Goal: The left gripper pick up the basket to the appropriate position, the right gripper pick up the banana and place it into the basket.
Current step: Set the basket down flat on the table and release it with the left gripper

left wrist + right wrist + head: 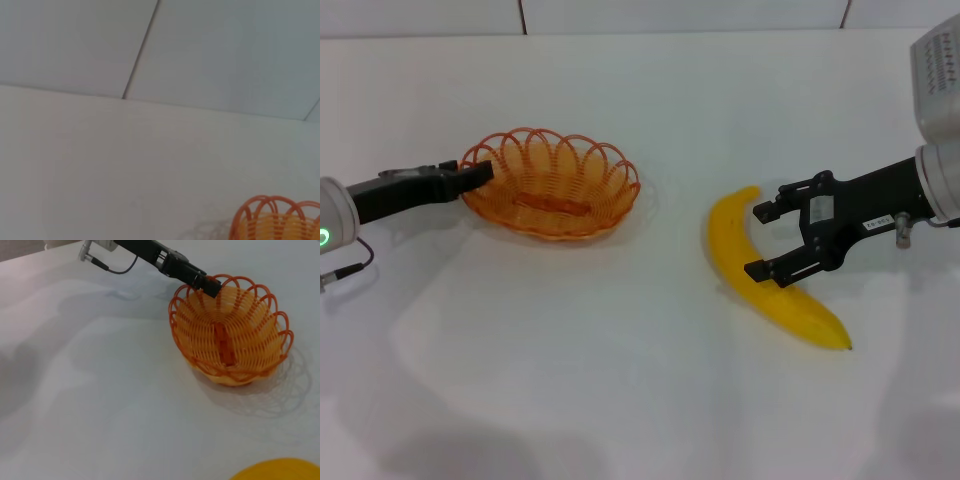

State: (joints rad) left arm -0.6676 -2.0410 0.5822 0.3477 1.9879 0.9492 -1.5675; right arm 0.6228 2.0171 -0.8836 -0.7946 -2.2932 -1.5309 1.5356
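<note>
The left gripper reaches in from the robot's left side and sits at the left end of the basket, its black tip meeting the scalloped rim. In the right wrist view the same gripper lies over the rim loops of the basket, with its jaws partly open. The basket is orange, oval and woven of looping strands, and it stands on the white tabletop on the robot's left half of the scene, casting a faint lattice shadow beside it. A thin dark cable runs from the left arm near the picture's edge.

The left wrist view shows only a few rim loops of the basket at one corner, with bare tabletop and a pale wall beyond.

The banana lies flat on the tabletop on the robot's right half, well apart from the basket, its curve bowing toward the basket and its dark tip pointing toward the robot. The right gripper comes in from the right and is over the banana's middle. Its jaws are spread wide, one fingertip beside the far part of the fruit and the other across its near part, not clamped on it. In the right wrist view a sliver of the banana shows at the picture's edge
</note>
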